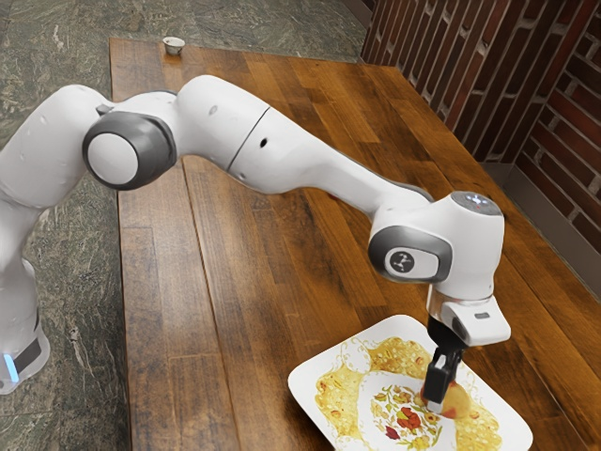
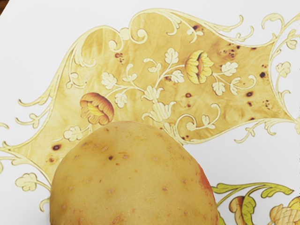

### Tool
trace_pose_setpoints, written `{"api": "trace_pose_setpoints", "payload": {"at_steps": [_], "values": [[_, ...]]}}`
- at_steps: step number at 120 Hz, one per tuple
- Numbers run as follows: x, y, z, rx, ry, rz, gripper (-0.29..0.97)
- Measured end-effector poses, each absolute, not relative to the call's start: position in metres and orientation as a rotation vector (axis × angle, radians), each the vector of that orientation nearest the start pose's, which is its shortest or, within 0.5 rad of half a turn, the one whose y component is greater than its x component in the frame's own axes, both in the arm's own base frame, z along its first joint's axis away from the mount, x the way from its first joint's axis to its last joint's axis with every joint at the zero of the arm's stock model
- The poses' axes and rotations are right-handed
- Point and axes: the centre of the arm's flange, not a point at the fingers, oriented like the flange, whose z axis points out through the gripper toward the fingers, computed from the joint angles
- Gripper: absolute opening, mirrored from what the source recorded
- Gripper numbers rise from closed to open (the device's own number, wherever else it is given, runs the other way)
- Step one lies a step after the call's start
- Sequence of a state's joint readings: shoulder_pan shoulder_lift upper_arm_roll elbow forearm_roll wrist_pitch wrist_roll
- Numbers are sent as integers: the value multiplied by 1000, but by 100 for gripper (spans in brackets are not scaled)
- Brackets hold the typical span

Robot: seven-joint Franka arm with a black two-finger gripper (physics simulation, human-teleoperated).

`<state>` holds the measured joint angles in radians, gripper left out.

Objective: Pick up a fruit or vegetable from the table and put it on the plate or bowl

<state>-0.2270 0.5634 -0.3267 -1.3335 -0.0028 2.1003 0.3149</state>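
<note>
Over the plate [image 1: 302, 379], at the counter's near edge, my end effector [image 1: 441, 399] points straight down, closed narrow on the potato [image 1: 457, 402]. The potato sits directly under my hand, no offset to either side. The wrist view has its speckled yellow skin, with one reddish patch [image 2: 133, 178], in front of the plate's white ground [image 2: 37, 37] and floral pattern. Its broad side spans across the grip; I cannot read the long axis any better than that. It is very low over the plate's middle, and I cannot tell whether it touches the surface.

Judgement: no sideways travel is needed, only a short drop, a release and a straight lift.

The wooden plank counter [image 1: 235, 282] is flat. A small cup [image 1: 173, 44] stands at the far corner, well apart. A brick wall [image 1: 470, 66] runs past the far edge, and the floor [image 1: 56, 56] is stone.
</note>
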Motion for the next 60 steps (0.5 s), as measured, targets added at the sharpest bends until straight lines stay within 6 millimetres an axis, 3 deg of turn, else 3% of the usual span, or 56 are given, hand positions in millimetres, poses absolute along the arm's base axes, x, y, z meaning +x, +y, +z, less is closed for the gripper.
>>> {"api": "trace_pose_setpoints", "payload": {"at_steps": [8, 26, 49, 60], "values": [[651, -339, 443, -3055, 1294, -356, 60], [653, -338, 493, -3037, 1296, -488, 65], [636, -314, 569, -3067, 1259, -586, 67], [632, -294, 586, -3084, 1231, -540, 68]]}}
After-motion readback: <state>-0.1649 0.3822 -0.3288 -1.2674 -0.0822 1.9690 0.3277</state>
